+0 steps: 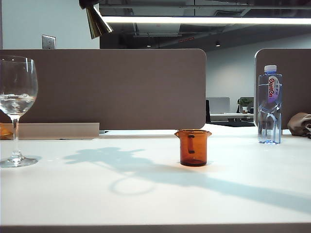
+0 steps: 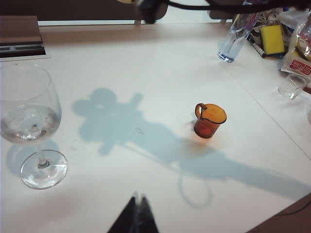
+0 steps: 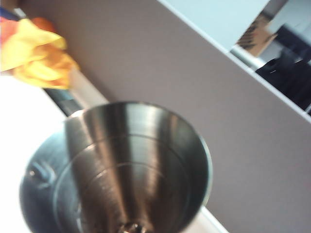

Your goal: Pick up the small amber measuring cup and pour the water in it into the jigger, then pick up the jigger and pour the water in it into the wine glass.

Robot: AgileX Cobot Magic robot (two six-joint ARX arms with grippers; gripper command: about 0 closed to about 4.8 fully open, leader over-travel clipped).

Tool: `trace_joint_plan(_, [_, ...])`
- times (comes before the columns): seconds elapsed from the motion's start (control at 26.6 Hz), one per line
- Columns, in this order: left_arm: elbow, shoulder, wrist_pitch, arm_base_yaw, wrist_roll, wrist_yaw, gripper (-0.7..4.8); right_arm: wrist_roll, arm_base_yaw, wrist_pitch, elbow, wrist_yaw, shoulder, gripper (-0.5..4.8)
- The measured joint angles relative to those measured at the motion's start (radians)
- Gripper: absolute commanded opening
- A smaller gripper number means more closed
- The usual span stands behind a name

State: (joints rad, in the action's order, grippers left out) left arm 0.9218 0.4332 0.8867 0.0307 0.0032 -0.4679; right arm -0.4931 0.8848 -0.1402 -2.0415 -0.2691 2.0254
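Observation:
The wine glass [image 1: 16,92] [image 2: 30,119] stands at the table's left with clear water in its bowl. Mid-table the small amber measuring cup [image 1: 193,147] [image 2: 209,120] stands upright, with nothing touching it. High above the table, right of the wine glass, hangs the gold jigger [image 1: 97,22], tilted; my right gripper [image 1: 90,5] is shut on it at the top edge of the exterior view. The jigger's open cone [image 3: 131,170] fills the right wrist view and hides the fingers. My left gripper [image 2: 138,196] is shut on nothing, high over the near table.
A plastic water bottle [image 1: 269,104] [image 2: 233,41] stands at the right rear. Beside it lie a yellow sponge [image 2: 272,39], a marker, packets [image 2: 301,58] and a small clear glass [image 2: 293,86]. A brown divider panel [image 1: 107,87] backs the table. A yellow cloth [image 3: 34,53] lies behind the wine glass.

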Motion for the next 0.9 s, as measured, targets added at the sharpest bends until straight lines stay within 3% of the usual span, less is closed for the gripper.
trace_joint_plan(0.23, [0.000,0.000,0.000,0.000,0.000,0.000,-0.02,0.140,-0.017,-0.179,0.000,0.124,-0.086,-0.01])
trace_joint_plan(0.45, [0.000,0.000,0.000,0.000,0.000,0.000,-0.02,0.152,-0.023,-0.285,0.027,0.151,-0.130,-0.01])
trace_joint_plan(0.56, [0.000,-0.001,0.000,0.000,0.000,0.000,-0.02,0.152,-0.021,-0.268,0.114,0.166,-0.191,-0.01])
trace_joint_plan(0.9, [0.000,0.000,0.000,0.000,0.000,0.000,-0.02,0.172,-0.024,0.019,0.569,0.240,-0.425,-0.01])
